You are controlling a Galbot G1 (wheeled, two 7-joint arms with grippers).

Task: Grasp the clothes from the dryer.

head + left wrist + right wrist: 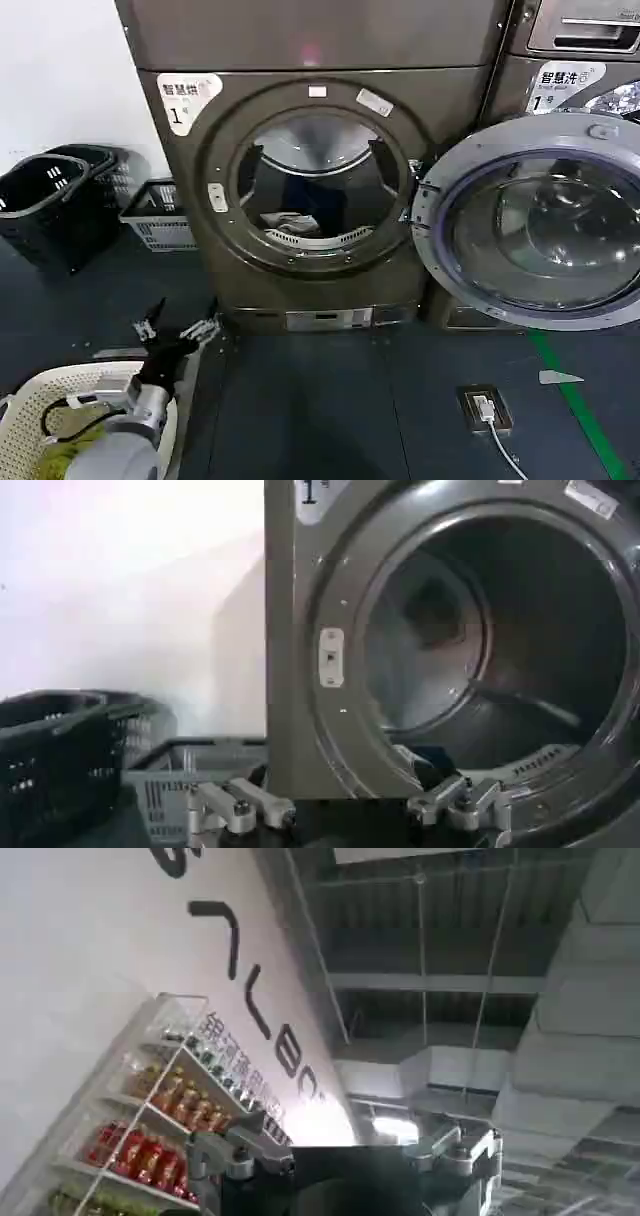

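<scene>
Clothes [290, 222] inside dryer [330, 190] drum, well apart from left gripper [178, 327]; fingers [147, 325] spread, empty.

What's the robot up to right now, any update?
Left hand open, low in front of the dryer. Right hand open, pointing up at the ceiling. Clothes lying in the drum, door swung open, path clear.

Count, my view: two front-loading machines, the dryer [300, 170] and neighbour [570, 70]; two clothes [290, 222] in drum; two black baskets [45, 200]; one grey crate [155, 215]; one white basket [40, 400].
</scene>
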